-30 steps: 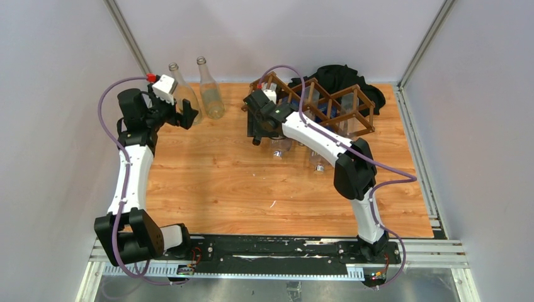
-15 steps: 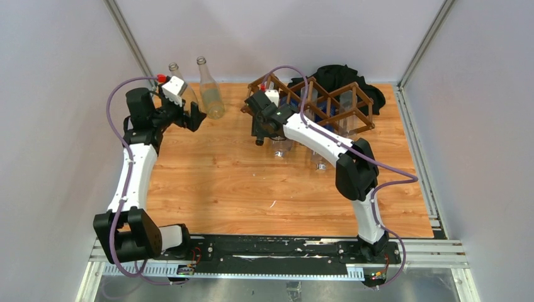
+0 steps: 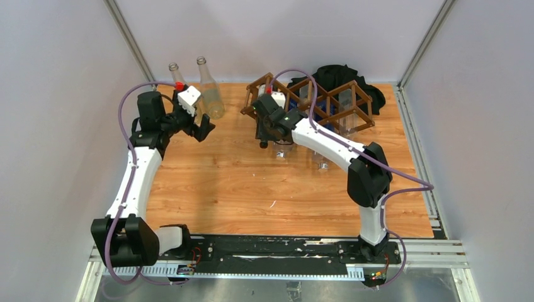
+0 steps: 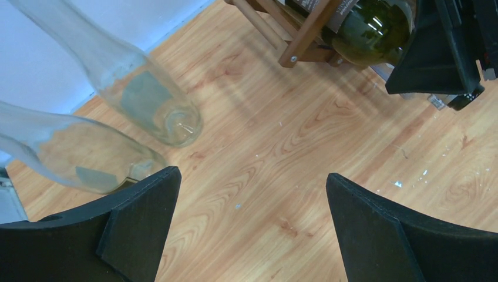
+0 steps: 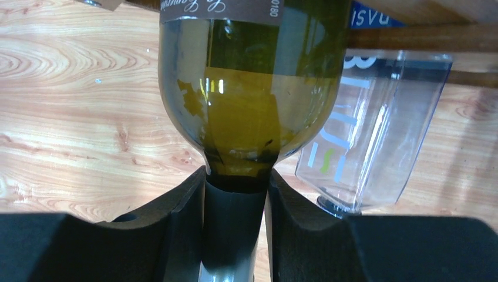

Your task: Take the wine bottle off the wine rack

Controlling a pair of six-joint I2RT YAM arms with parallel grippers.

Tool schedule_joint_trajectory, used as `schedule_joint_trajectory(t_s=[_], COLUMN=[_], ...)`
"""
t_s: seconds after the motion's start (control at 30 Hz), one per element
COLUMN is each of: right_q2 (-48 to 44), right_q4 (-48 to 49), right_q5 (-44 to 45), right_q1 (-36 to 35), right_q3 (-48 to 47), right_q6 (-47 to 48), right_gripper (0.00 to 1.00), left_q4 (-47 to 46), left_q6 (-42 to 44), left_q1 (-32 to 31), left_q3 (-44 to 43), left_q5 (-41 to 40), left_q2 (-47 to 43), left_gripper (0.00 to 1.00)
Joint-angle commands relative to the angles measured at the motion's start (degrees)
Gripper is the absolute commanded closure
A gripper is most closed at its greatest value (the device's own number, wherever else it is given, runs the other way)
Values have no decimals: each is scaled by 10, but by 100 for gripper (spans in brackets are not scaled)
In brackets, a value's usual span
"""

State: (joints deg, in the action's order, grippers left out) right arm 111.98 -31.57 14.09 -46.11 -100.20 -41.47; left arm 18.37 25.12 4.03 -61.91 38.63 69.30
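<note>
Wine bottle [image 5: 246,82] lies in the left end of the wine rack [image 3: 340,104], with its neck pointing out toward the arms. Risks we see, left to right:
- The left gripper [image 4: 252,188] is spread wide and holding nothing. It hangs near two clear glass bottles [image 4: 147,100] standing on the bench [image 3: 220,182], and a careless swing could topple them.
- The right gripper [image 5: 235,183] is clenched on the neck only. Smooth glass may slip, and a skewed pull could drag the rack and the clear printed bottle [image 5: 376,129] beside it.
</note>
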Motion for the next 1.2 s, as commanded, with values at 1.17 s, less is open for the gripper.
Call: schedule_joint_trajectory(t_s=[1.17], right_q2=[-363], right_q4=[42], right_q5=[10], right_q1=[-122], right_q3=[270], right_q6=[-77], right_gripper=[100], left_q4=[67], left_q6=[122], left_q1=[-132], left_q3=[30], left_q5=[-92], left_q2=[25], left_gripper=[0])
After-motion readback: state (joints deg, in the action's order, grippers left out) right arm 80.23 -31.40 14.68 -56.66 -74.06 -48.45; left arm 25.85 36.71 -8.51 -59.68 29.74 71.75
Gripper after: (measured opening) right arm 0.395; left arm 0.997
